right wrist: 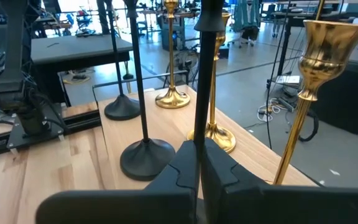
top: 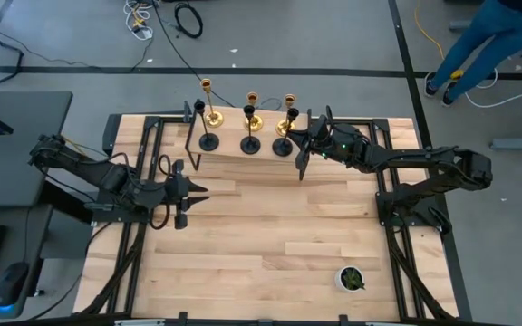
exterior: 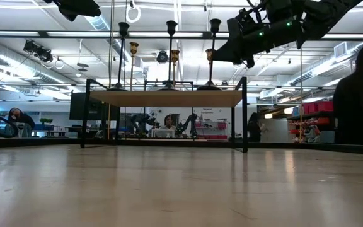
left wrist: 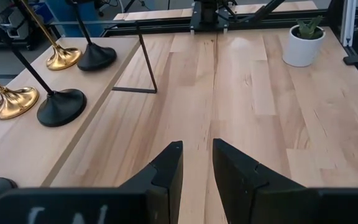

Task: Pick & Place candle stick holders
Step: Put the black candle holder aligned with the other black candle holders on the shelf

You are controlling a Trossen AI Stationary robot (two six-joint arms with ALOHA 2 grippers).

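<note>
So there's a big butcher-block table (top: 270, 244) with a raised wooden shelf (top: 243, 154) on black legs along its far edge, and all six candle stick holders are standing upright on that shelf: three gold ones (top: 251, 110) in the back row, three black ones (top: 250, 143) in the front row just beside them. The right gripper (top: 301, 145) is up at the shelf's right end, fingers closed right beside the stem of the rightmost black holder (right wrist: 205, 74), base on the shelf. The left gripper (top: 187, 196) hovers over bare table in front of the shelf, fingers slightly parted, holding nothing. Small white plant pot (top: 351, 279) sits near the front right
</note>
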